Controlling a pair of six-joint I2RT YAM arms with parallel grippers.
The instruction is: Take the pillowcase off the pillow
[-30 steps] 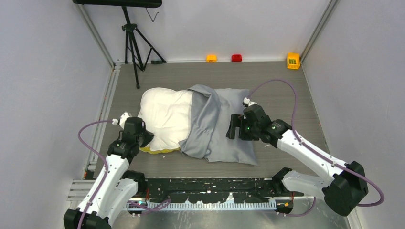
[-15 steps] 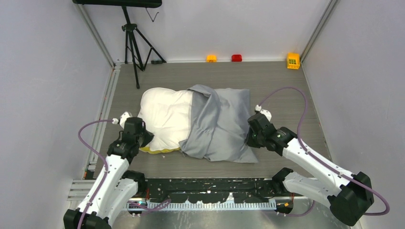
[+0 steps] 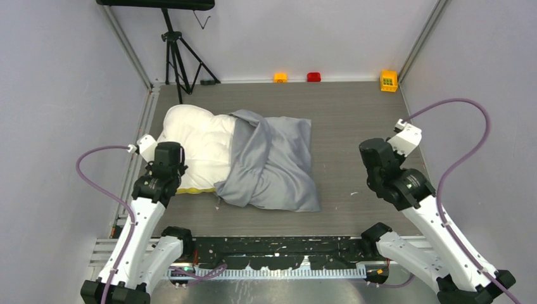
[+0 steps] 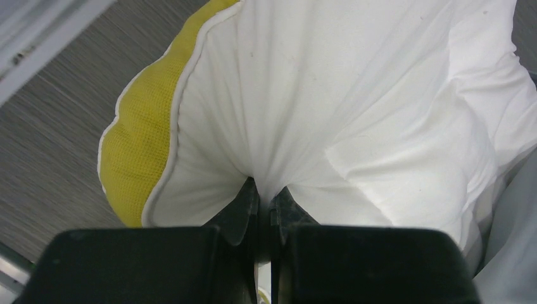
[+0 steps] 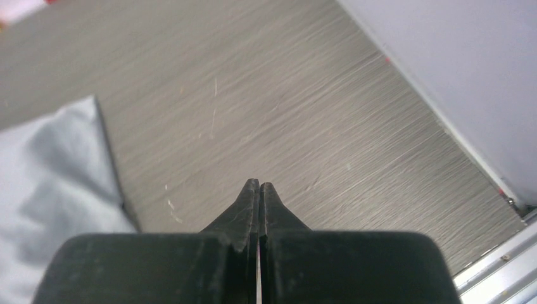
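Layout: pillow (image 3: pixel 196 142) lengthwise left-right, pillowcase (image 3: pixel 278 164) on right half | left hand (image 4: pixel 265 191) pinching pillow | right hand (image 5: pixel 259 185) clenched, empty

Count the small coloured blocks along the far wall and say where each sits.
3. An orange block and, to its right, a red block sit at mid-wall; a yellow block sits near the far right corner. None appears hidden.

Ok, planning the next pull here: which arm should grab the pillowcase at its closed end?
Right, most likely. The right gripper is shut on nothing over the table, on the pillowcase side. The left gripper is clamped on the pillow, anchoring it.
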